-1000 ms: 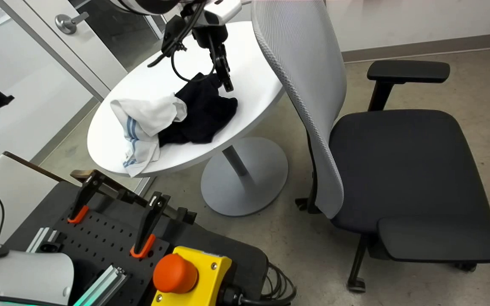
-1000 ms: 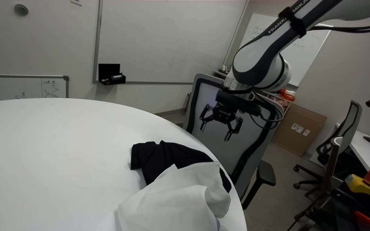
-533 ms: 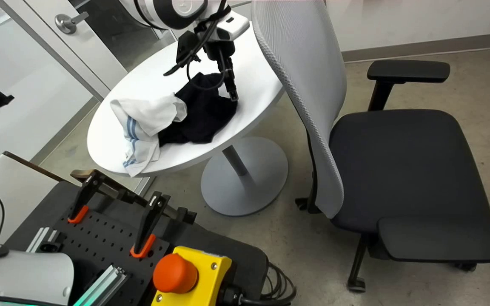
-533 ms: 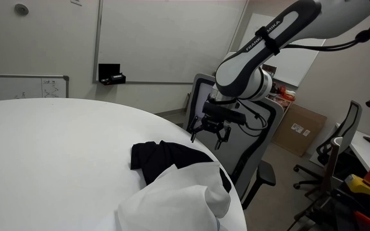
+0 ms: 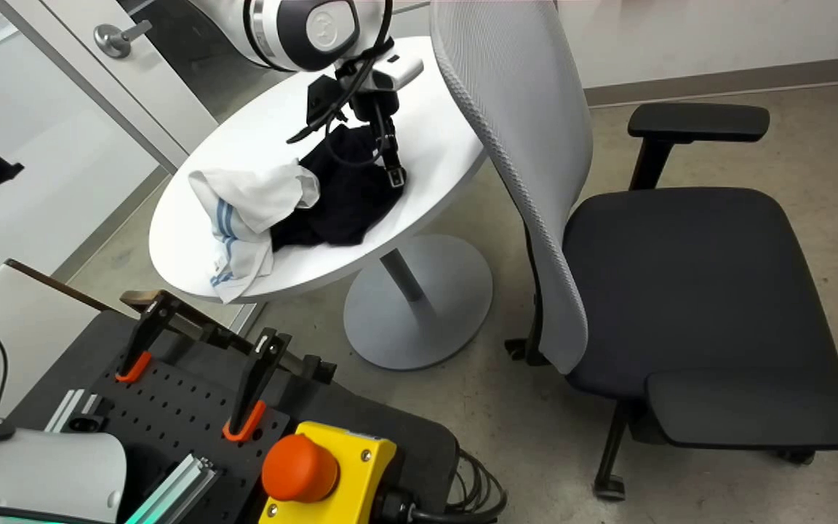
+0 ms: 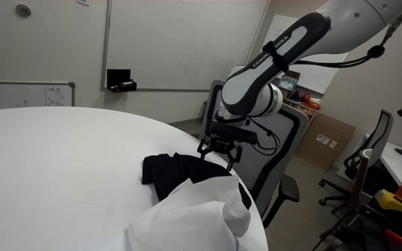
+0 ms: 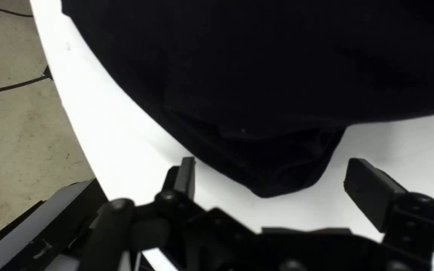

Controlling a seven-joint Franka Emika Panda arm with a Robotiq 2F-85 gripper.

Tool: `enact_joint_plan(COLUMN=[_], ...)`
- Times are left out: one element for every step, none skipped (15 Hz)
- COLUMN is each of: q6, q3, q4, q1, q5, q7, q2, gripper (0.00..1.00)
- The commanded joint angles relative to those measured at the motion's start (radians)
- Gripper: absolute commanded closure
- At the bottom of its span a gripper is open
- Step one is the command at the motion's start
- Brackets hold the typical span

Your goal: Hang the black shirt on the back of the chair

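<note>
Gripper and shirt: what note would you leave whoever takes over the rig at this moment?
Gripper: open, gripping nothing; in the wrist view its fingers stand either side of a corner of the shirt.
Shirt: loose heap on the table, a white cloth beside it, apparently overlapping.
Chair: next to the table, the shirt not yet on its back.
Done: gripper in place at the shirt.
Left: grip, lift, then hang it over the chair's back.

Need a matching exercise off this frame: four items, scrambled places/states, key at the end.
Items
1. black shirt
2. jaws
3. grey-backed chair
4. red button

Places/states
A. standing on the floor
B. crumpled on the round table
C. on a yellow box
D. open, gripping nothing

Pairs: 1-B, 2-D, 3-A, 4-C
</note>
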Motion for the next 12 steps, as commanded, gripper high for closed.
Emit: enact_joint_plan(q6=[-0.041,-0.040,-0.042,-0.044,-0.045,-0.047,-0.049,-0.053,-0.056,-0.059,-0.063,-0.069], q3=[-0.015,-0.014,-0.015,-0.016,-0.015,-0.015,-0.013,-0.013,-0.011,-0.011,-0.011,-0.011], q4=[0.065,0.072,0.078,0.083,0.086,0.092,0.095,0.098,0.101,0.104,0.106,0.104], q1=[0.019,0.017,0.017,0.017,0.016,0.016,0.015,0.015,0.015,0.015,0.015,0.015], q5=[0.000,0.001,0.000,0.000,0.001,0.000,0.001,0.001,0.001,0.000,-0.001,-0.002], q7=[-0.004,-0.007,-0.008,-0.008,-0.009,-0.010,-0.011,-0.011,-0.013,-0.014,-0.016,-0.017], q2=[0.045,0.054,0.059,0.064,0.067,0.071,0.071,0.069,0.068,0.067,0.065,0.062], gripper=[0.01,0.06,0.26,0.29,0.37,0.44,0.54,0.61,0.68,0.77,0.83,0.92])
